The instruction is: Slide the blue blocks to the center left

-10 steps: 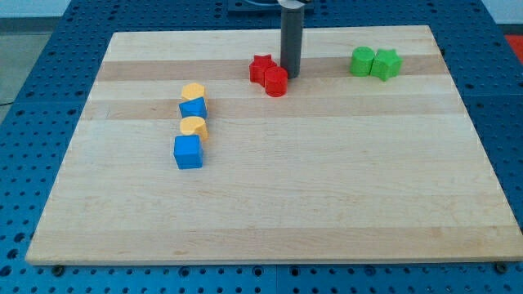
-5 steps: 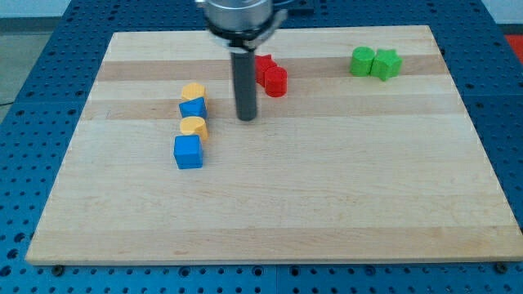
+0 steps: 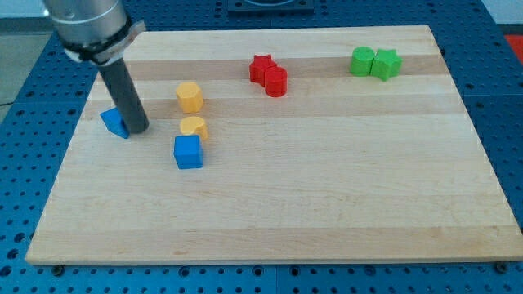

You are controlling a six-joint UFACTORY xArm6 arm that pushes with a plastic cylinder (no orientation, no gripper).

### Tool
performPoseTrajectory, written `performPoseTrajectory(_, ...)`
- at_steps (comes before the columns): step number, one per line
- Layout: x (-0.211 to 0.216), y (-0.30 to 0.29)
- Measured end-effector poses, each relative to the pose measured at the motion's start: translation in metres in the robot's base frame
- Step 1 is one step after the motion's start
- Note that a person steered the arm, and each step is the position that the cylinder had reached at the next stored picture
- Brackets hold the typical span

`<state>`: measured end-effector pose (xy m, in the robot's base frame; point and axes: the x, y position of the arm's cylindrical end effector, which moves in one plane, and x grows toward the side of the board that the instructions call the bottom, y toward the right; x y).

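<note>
A blue cube (image 3: 188, 152) sits left of the board's middle, just below a small yellow block (image 3: 194, 126). A second blue block (image 3: 113, 122) lies near the board's left edge, partly hidden behind my rod. My tip (image 3: 137, 130) rests on the board touching that block's right side. A yellow hexagonal block (image 3: 189, 95) stands further toward the view's top, right of the tip.
A red star (image 3: 261, 66) and a red cylinder (image 3: 276, 82) touch at the top middle. Two green blocks (image 3: 363, 61) (image 3: 386, 64) sit together at the top right. The wooden board's left edge (image 3: 72, 139) is close to the pushed blue block.
My rod swept from the top middle down and left across the board. The upper blue block was pushed out from between the yellow blocks to near the left edge. The top yellow block shifted slightly.
</note>
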<state>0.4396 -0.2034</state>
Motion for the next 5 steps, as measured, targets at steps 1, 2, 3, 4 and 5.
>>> performPoseTrajectory(1, 0.044, 0.0)
performPoseTrajectory(2, 0.08, 0.031)
performPoseTrajectory(3, 0.08, 0.109)
performPoseTrajectory(4, 0.073, 0.143)
performPoseTrajectory(5, 0.051, 0.128)
